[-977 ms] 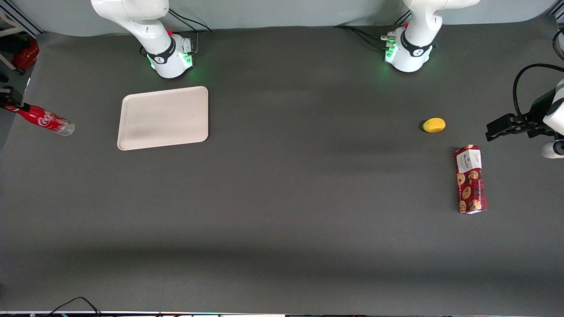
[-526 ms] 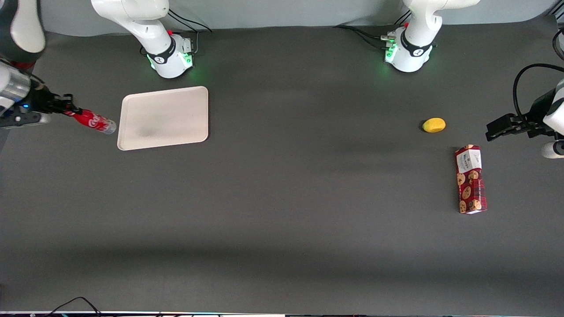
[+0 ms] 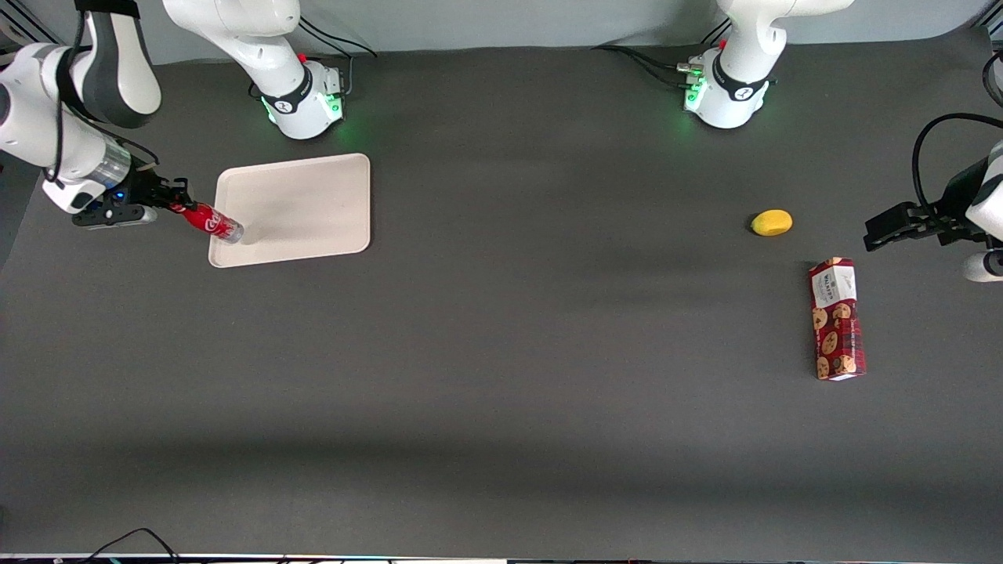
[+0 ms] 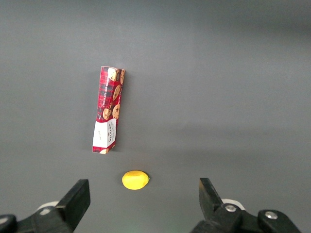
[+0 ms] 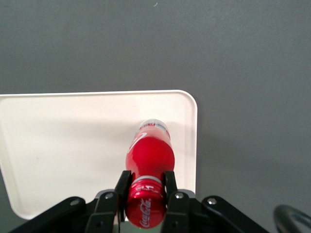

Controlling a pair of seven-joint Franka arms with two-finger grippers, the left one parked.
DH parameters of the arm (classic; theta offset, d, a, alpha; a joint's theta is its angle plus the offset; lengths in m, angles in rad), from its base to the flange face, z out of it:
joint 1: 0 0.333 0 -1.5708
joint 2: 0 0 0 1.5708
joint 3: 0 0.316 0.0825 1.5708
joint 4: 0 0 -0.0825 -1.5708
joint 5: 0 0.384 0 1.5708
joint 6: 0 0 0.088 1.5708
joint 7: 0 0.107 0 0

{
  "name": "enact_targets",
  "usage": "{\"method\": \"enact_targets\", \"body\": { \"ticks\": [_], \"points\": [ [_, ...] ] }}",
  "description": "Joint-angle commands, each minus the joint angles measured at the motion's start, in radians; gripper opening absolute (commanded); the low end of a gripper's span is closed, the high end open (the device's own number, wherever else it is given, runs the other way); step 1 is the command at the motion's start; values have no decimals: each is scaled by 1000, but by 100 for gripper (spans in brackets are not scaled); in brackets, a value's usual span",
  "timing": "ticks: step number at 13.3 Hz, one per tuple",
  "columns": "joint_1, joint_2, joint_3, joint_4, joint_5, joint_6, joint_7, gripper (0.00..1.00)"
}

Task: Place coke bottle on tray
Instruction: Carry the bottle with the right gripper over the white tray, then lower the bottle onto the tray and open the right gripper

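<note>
Fingers (image 5: 171, 194) of the gripper (image 3: 174, 205) clamp the cap end of the slim red coke bottle (image 3: 212, 223), tilted, silvery base above the cream tray's (image 3: 313, 204) corner nearer the working arm's end.

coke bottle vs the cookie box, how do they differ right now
The coke bottle is slim and round, while the cookie box is larger and flat-sided. The bottle is held in the gripper, over the tray near its edge; the box lies flat on the table toward the parked arm's end, untouched. The bottle bears white script; the box shows cookie pictures. Both are mostly red.
</note>
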Motion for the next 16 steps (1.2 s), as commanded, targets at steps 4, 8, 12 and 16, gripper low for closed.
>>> {"method": "enact_targets", "body": {
  "ticks": [4,8,12,16],
  "points": [
    [-38,0,-12,-70,-80,109,8,0],
    [-39,16,-12,-70,-97,122,8,0],
    [-39,19,-12,-67,-111,138,19,100],
    [-39,19,-12,31,-108,57,34,100]
  ]
}}
